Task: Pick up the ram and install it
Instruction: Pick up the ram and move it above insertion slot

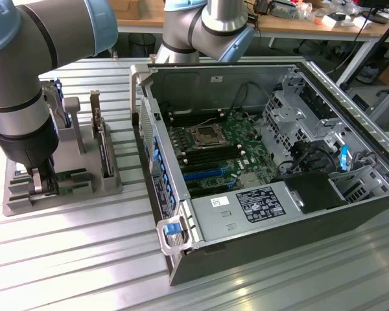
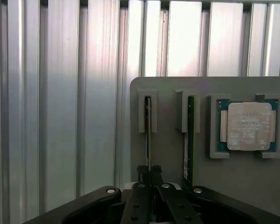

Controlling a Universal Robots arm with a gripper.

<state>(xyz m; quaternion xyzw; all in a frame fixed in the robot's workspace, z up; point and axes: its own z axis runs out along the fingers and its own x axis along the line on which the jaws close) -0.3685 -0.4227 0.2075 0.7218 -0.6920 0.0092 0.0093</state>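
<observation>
The ram (image 2: 148,133) stands on edge in a slot of the grey holder (image 2: 168,154). It shows as a thin dark line running up from my fingertips. My gripper (image 2: 150,175) is shut on its middle, the two black fingers (image 2: 141,196) pressed against either side. In the exterior view the gripper (image 1: 44,186) reaches down into the grey holder (image 1: 110,184) at the exterior view's left, with the arm above it. A second stick (image 2: 190,140) with a white label stands in the neighbouring slot.
A square silver processor chip (image 2: 248,126) lies in a pocket of the holder. Taller cards (image 1: 102,139) stand upright in the holder. The open computer case (image 1: 324,214) lies at the exterior view's right, its motherboard (image 1: 214,152) exposed. Everything rests on a ribbed metal table (image 1: 84,259).
</observation>
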